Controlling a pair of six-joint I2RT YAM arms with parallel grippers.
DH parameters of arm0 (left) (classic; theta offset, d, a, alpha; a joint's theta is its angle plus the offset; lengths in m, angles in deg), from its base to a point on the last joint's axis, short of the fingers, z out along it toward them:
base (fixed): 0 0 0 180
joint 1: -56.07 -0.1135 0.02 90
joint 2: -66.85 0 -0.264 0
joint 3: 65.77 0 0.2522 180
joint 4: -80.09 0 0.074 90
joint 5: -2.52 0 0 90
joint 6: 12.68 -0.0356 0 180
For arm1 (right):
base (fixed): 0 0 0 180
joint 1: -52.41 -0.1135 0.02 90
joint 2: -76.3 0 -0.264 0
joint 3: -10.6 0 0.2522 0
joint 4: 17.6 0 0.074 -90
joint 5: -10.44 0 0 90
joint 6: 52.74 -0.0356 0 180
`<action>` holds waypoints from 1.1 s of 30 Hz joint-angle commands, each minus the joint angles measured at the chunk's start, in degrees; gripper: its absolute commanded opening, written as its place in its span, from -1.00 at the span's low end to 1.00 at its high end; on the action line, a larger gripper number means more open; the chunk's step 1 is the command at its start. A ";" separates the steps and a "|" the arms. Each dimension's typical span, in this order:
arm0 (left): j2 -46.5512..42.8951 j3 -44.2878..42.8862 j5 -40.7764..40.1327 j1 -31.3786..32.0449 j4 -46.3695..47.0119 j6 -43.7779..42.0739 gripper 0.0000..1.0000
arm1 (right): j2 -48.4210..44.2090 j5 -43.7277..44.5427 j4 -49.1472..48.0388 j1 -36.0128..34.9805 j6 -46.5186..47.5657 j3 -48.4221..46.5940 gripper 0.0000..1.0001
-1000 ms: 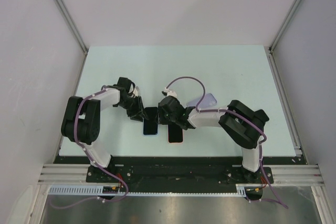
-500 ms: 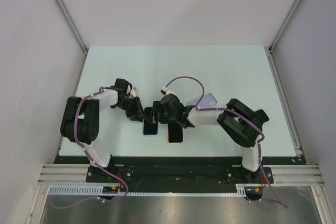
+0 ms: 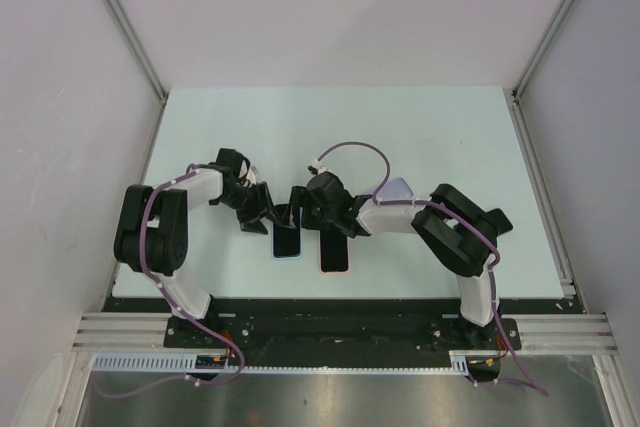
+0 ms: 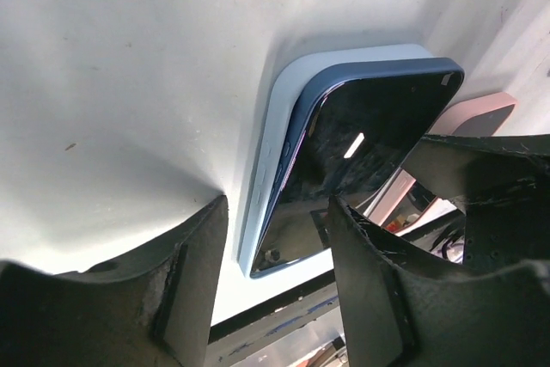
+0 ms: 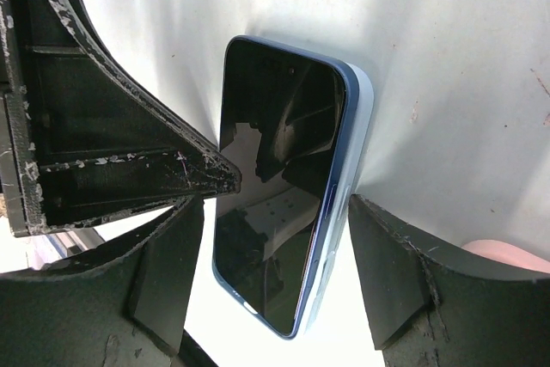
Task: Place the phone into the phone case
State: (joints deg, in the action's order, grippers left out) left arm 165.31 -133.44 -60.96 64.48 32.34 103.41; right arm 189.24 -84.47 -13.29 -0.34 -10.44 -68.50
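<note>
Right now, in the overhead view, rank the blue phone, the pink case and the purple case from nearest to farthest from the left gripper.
1. Blue phone, right at the left gripper fingertips.
2. Pink case, just right of it.
3. Purple case, farthest right and further back.

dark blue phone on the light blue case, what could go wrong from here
The dark blue phone lies offset on the light blue case, seemingly unseated; a push may slide it instead. Both open, the left gripper and right gripper crowd over it, so they might collide.
</note>
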 commanded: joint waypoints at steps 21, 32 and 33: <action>4.73 1.27 4.23 -1.37 -0.55 -3.23 -0.39 | 6.40 -4.09 -0.97 -0.87 0.95 -5.58 0.52; 2.80 1.53 5.55 -2.07 -0.98 -3.76 -0.46 | 6.85 -25.76 -16.82 2.22 -3.80 -5.50 0.41; 2.62 1.61 5.99 -2.42 -0.63 -3.68 -0.47 | 6.59 -26.20 -17.26 2.30 -4.06 -5.41 0.41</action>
State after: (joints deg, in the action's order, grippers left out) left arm 167.47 -133.64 -55.76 61.33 30.70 101.24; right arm 195.14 -99.51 -19.26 4.93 -12.01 -72.89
